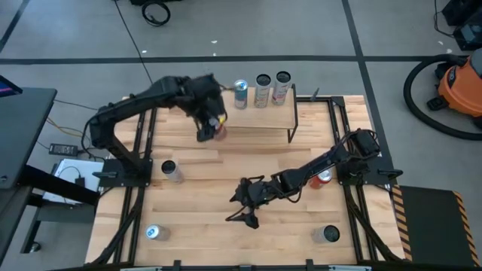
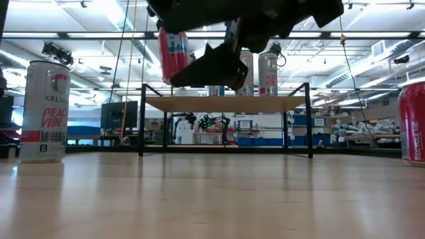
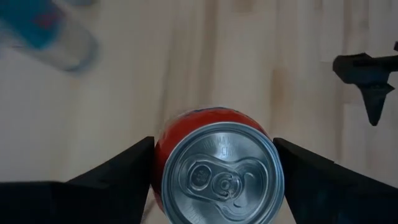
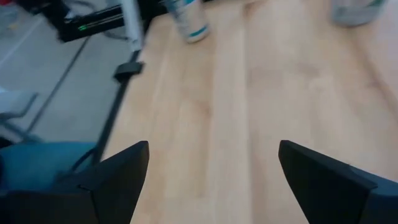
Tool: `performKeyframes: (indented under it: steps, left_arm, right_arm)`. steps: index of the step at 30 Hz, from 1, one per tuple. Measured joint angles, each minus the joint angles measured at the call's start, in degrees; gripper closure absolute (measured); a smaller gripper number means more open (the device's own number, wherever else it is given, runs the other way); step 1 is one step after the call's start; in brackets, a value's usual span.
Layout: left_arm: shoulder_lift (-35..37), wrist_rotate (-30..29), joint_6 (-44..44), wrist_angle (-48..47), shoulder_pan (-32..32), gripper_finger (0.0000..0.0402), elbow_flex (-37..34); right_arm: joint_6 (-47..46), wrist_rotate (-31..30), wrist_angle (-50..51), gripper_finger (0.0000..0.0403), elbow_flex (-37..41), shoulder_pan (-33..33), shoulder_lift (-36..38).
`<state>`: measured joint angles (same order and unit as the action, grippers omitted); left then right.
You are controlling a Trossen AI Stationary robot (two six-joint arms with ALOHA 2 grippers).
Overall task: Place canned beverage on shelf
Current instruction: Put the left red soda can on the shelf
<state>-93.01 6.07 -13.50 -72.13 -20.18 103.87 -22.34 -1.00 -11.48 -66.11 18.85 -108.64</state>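
One red can (image 3: pixel 217 168) stood upright between the left gripper's (image 1: pixel 212 129) jaws, pinched, its long axis vertical and silver pull-tab lid upward, lifted beside the shelf (image 1: pixel 260 114). Right gripper (image 1: pixel 246 203) hung spread, empty.

The shelf (image 1: pixel 256 117) stood at the table's far edge, and three cans (image 1: pixel 261 89) crowded the far strip of its board from the middle to the right end. The near strip lay bare, and so did the left end, where the left gripper (image 1: pixel 211 129) hung with a red can (image 1: pixel 220 130) clamped between its fingers. The right gripper (image 1: pixel 245 203), fingers spread, blocked the table's middle. Loose cans (image 1: pixel 324 177) stood near left (image 1: pixel 153 232), mid left (image 1: pixel 172 171), near right (image 1: pixel 328 234) and beside the right arm's base; between them was bare wood.
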Motion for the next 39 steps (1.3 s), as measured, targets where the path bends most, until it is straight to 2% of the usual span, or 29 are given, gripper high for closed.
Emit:
performKeyframes:
  steps: [6, 14, 26, 31, 39]
  left_arm:
    - [0.0, 0.0, -5.0, 0.9, -6.5, 0.0102, 4.5]
    - [0.0, -0.1, -10.8, 0.8, -13.0, 0.0101, 5.6]
    - [-5.6, -0.2, -17.4, 7.5, -16.3, 0.0101, 5.3]
    - [-7.4, -2.3, -19.3, 3.4, -17.4, 0.0101, 7.8]
    - [-8.0, 0.0, -19.3, 2.0, -18.3, 0.0101, 8.3]
  right_arm:
    - [1.9, -3.4, -0.4, 0.0035, 0.0, -3.5, 0.0]
    - [1.1, -2.1, -0.4, 0.0035, 0.0, -8.6, 0.0]
    - [0.5, -2.6, -0.9, 0.0035, 0.0, -8.3, 0.0]
    - [2.4, -2.6, -1.0, 0.0035, 0.0, -8.2, 0.0]
    - [3.0, -2.6, -0.7, 0.0035, 0.0, -9.5, 0.0]
